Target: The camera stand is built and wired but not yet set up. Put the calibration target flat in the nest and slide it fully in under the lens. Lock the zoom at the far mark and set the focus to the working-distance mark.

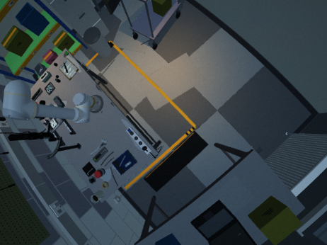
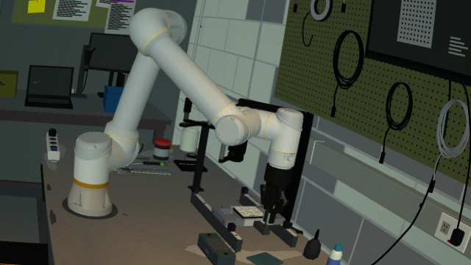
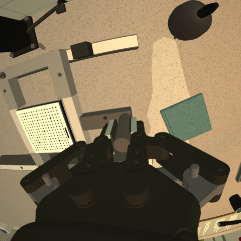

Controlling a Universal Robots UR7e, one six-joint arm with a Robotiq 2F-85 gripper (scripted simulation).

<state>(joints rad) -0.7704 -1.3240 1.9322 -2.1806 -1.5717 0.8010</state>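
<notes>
The camera and lens on the black stand (image 2: 235,147) are partly hidden behind my arm, so I cannot read the zoom and focus marks. The white dotted calibration target (image 3: 44,126) lies flat in the pale nest frame (image 3: 37,82) on the bench. Just to the right of the nest, my gripper (image 3: 121,128) is closed around a short grey cylindrical handle (image 3: 121,136) that sticks up from a grey block (image 3: 105,120) beside the nest's rail. From the second side camera the gripper (image 2: 270,217) stands upright, low over the nest's near end beside the target (image 2: 248,211).
A green square plate (image 3: 187,116) lies to the right of my gripper, and a black rubber blower (image 3: 189,20) stands beyond it. A dark box (image 2: 215,248) and a blue-capped bottle (image 2: 335,254) sit near the bench's front edge. Tools and a red-topped can (image 2: 162,147) lie by my base.
</notes>
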